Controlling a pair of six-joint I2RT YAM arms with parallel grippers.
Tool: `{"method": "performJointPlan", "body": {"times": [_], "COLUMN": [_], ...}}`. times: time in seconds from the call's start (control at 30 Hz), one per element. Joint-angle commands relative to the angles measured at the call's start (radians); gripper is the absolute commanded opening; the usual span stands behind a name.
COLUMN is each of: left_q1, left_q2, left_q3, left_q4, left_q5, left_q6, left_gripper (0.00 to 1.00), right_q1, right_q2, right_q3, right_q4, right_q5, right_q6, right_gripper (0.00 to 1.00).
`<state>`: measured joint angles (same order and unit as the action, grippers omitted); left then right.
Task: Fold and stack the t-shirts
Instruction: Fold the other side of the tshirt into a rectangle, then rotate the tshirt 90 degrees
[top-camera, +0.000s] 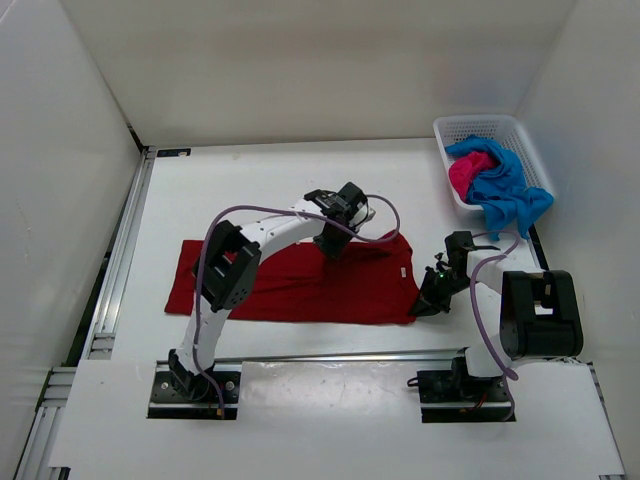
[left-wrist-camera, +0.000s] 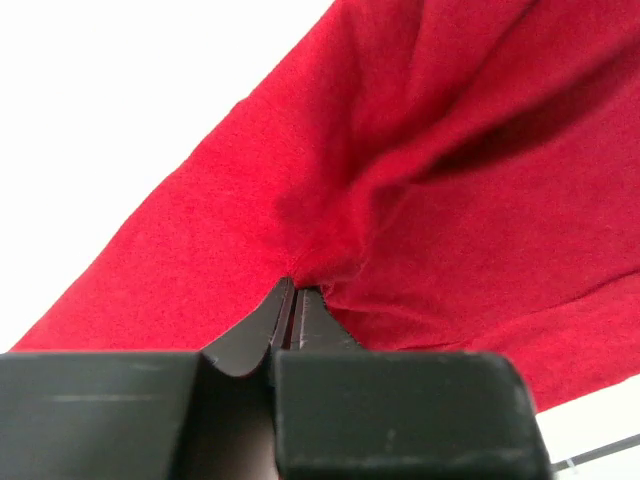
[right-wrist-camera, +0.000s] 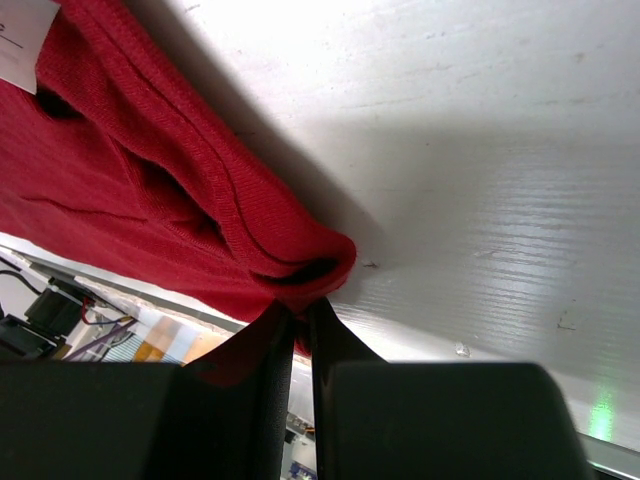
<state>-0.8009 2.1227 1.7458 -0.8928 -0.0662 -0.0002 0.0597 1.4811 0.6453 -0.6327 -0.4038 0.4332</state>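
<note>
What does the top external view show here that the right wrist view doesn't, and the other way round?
Only top external: the basket holding the pink shirt and blue shirt, and the left end effector down on the red shirt's far edge, with that shirt spread across the table. Only right wrist: bunched cloth pinched between the closed fingers. Both: the red shirt, the right end effector gripping its right end, and the white table.
</note>
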Motion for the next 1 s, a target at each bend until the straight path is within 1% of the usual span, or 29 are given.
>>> {"method": "performJointPlan", "body": {"times": [0.0,0.13,0.23,0.3,0.33,0.43,0.47,0.5,0.53,0.63,0.67,0.7,0.73,0.8,0.83,0.87,0.9,0.93,0.97], "left_q1": [-0.009,0.012,0.023,0.032,0.032,0.042,0.055,0.055,0.069,0.100,0.109,0.118,0.143,0.178,0.202,0.260,0.297,0.337,0.429], "left_q2": [0.013,0.023,0.036,0.036,0.036,0.036,0.036,0.036,0.036,0.013,0.003,-0.010,-0.027,-0.098,-0.122,-0.165,-0.179,-0.188,-0.188], "left_q3": [0.015,0.015,0.026,0.026,0.026,0.044,0.044,0.069,0.069,0.090,0.090,0.090,0.090,0.041,0.018,-0.038,-0.064,-0.089,-0.133], "left_q4": [-0.034,-0.034,-0.034,-0.034,-0.034,-0.034,-0.034,-0.034,-0.034,-0.034,-0.034,-0.058,-0.067,-0.067,-0.067,-0.052,-0.032,-0.032,-0.006], "left_q5": [0.014,-0.033,-0.043,-0.052,-0.075,-0.144,-0.203,-0.224,-0.239,-0.262,-0.262,-0.262,-0.262,-0.262,-0.273,-0.290,-0.332,-0.357,-0.383], "left_q6": [0.000,0.000,0.000,0.000,0.000,0.000,0.000,0.000,0.000,0.000,0.000,0.000,0.000,0.000,0.000,0.000,0.000,0.000,0.000], "left_gripper": [0.10,0.10,0.16,0.23,0.26,0.31,0.33,0.42,0.47,0.75,0.81,0.89,0.89,0.90,0.90,0.90,0.90,0.90,0.90], "right_q1": [-0.006,-0.006,-0.006,-0.006,-0.006,-0.006,-0.006,-0.006,-0.006,-0.006,-0.006,-0.006,-0.006,-0.006,-0.006,-0.006,-0.006,-0.006,-0.006], "right_q2": [0.010,0.010,0.010,0.010,0.010,0.010,0.010,0.010,0.010,0.010,0.010,0.010,-0.001,-0.024,-0.034,-0.044,-0.053,-0.065,-0.065], "right_q3": [-0.015,-0.006,-0.006,0.004,0.004,0.004,0.013,0.013,0.013,0.022,0.022,0.022,0.031,0.031,0.031,0.031,0.031,0.031,0.031], "right_q4": [0.013,0.013,0.004,0.004,0.004,-0.005,-0.005,-0.005,-0.005,-0.025,-0.025,-0.036,-0.036,-0.045,-0.054,-0.055,-0.055,-0.055,-0.055], "right_q5": [0.066,0.066,0.066,0.066,0.066,0.076,0.076,0.076,0.088,0.088,0.097,0.097,0.097,0.097,0.108,0.108,0.108,0.108,0.108], "right_q6": [-0.036,-0.036,-0.036,-0.036,-0.036,-0.045,-0.045,-0.045,-0.045,-0.054,-0.054,-0.054,-0.054,-0.054,-0.054,-0.054,-0.042,-0.042,-0.030], "right_gripper": [0.13,0.13,0.13,0.13,0.13,0.13,0.13,0.13,0.13,0.13,0.13,0.22,0.28,0.37,0.38,0.39,0.46,0.50,0.53]}}
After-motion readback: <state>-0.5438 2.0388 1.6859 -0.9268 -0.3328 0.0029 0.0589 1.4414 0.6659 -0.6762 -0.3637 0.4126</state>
